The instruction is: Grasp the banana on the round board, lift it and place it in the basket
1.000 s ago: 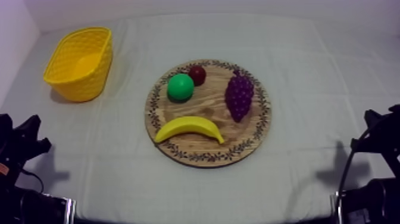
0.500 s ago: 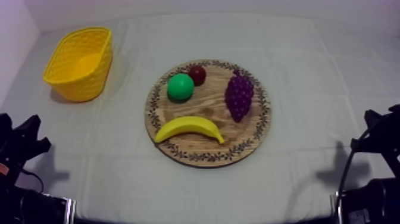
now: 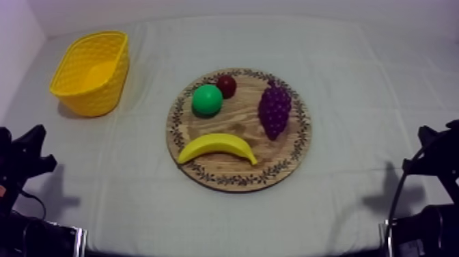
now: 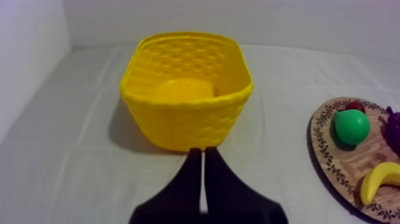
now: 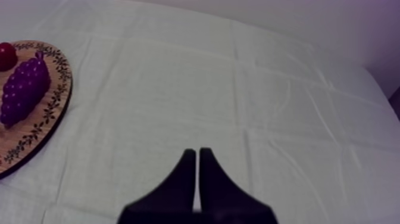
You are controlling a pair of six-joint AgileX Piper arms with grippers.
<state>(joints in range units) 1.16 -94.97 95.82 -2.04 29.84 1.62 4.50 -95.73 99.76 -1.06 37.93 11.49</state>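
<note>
Left wrist: left tool (image 4: pixel 202 154) fingers pressed together in narrow wedge, nothing held; tip near basket (image 4: pixel 184 122) wall. Banana (image 4: pixel 381 180) lies on board (image 4: pixel 324 156), near green fruit (image 4: pixel 352 126).

Right wrist: right tool (image 5: pixel 197 153) likewise closed, empty, over bare table (image 5: pixel 178 89). Grapes (image 5: pixel 24 89) and small red fruit (image 5: pixel 6 55) on board.

Top: banana on board's near part, clear of other fruit. Basket far left, well apart from board. Both tools raised at table sides.
</note>
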